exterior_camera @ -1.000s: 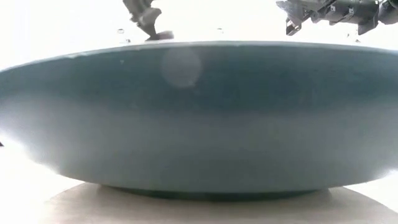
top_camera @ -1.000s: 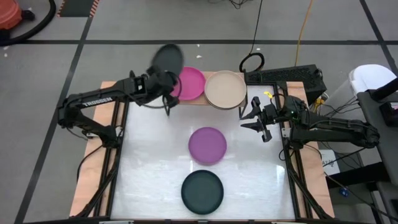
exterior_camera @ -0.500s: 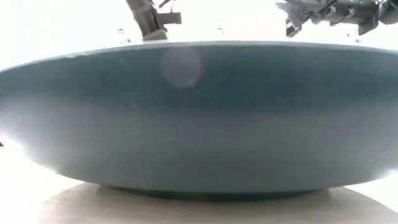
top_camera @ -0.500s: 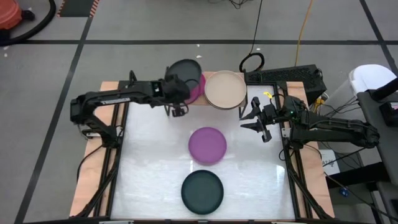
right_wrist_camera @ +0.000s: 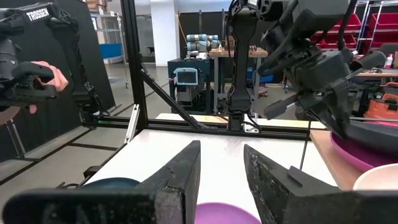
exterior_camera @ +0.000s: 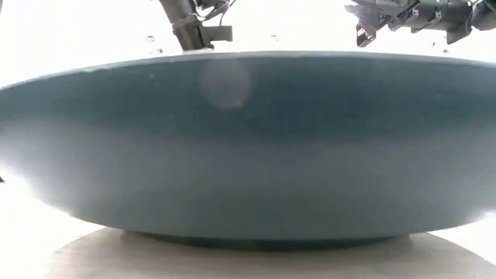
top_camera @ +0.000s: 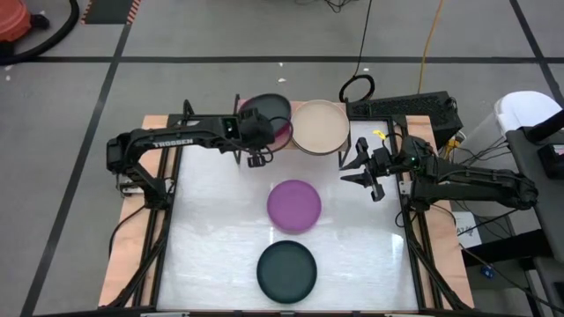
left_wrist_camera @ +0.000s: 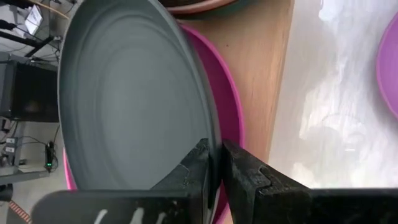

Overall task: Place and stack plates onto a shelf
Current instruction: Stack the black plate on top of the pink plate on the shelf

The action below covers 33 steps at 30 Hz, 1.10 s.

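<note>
My left gripper [top_camera: 256, 157] reaches over the light-wood shelf [left_wrist_camera: 264, 81] at the table's far edge, shut on a black plate [top_camera: 267, 110]. That plate is tilted above a magenta plate [top_camera: 284, 134] lying flat on the shelf. A beige plate [top_camera: 319, 126] lies on the shelf to the right of it. A purple plate [top_camera: 294, 204] lies mid-table, and a dark teal plate [top_camera: 286, 270] lies near the front edge. My right gripper [top_camera: 366, 172] waits open at the table's right side, touching nothing. My left gripper pinches the black plate's rim [left_wrist_camera: 210, 134] on the plate's near side, one finger on the upper face and one on the underside. The fingers slant down from the table's left. The plate sits tilted over the magenta plate; whether it touches it I cannot tell.
The dark teal plate [exterior_camera: 248, 139] fills the low view. A black cable loop [top_camera: 357, 88] and dark gear lie beyond the shelf's right end. A person's hand [right_wrist_camera: 46, 74] shows in the room beyond the table. White tabletop lies bare left of the purple plate.
My left gripper has moved right and down with the black plate, from beyond the shelf's left end to over the magenta plate. It has rolled, and the plate has tipped from steeply on edge toward flat.
</note>
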Motion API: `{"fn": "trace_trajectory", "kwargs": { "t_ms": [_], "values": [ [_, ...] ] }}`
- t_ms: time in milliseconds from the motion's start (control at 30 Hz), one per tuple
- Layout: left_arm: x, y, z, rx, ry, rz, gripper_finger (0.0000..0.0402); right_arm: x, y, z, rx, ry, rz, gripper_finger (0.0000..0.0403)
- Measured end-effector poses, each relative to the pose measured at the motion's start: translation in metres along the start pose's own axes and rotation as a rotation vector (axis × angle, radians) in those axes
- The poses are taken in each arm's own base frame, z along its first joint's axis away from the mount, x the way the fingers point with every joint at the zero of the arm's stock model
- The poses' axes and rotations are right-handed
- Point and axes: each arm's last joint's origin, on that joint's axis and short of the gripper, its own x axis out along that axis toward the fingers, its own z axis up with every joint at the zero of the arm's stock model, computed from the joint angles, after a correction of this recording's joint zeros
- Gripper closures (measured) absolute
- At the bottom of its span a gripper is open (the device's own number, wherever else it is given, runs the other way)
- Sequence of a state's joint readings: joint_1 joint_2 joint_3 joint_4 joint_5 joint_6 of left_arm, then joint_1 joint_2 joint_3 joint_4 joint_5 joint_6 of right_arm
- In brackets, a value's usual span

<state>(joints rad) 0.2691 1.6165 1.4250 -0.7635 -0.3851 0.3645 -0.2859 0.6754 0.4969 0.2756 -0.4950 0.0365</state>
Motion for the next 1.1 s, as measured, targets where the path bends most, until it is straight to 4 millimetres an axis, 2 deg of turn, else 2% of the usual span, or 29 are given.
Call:
{"fn": "trace_trajectory", "kwargs": {
  "t_ms": [167,500,667,967,1100],
  "values": [
    [0.0,0.0,0.0,-0.001,0.003,-0.002,0.0345,0.0,0.0,0.0,-0.003,0.001,0.0,0.0298],
    [-0.002,-0.001,0.0,-0.041,-0.001,0.008,0.0249,0.0,0.0,-0.001,0.004,0.014,0.0,0.0298],
    [-0.026,0.002,0.001,-0.072,-0.07,0.024,0.0241,0.0,0.0,-0.002,0.016,0.023,-0.001,0.0298],
    [-0.087,0.004,-0.003,-0.202,-0.261,0.025,0.024,0.0,0.0,-0.002,0.014,0.023,-0.001,0.0298],
    [-0.095,0.004,-0.001,-0.229,-0.308,0.028,0.024,0.0,0.0,-0.002,-0.001,0.019,-0.003,0.0298]
  ]
}}
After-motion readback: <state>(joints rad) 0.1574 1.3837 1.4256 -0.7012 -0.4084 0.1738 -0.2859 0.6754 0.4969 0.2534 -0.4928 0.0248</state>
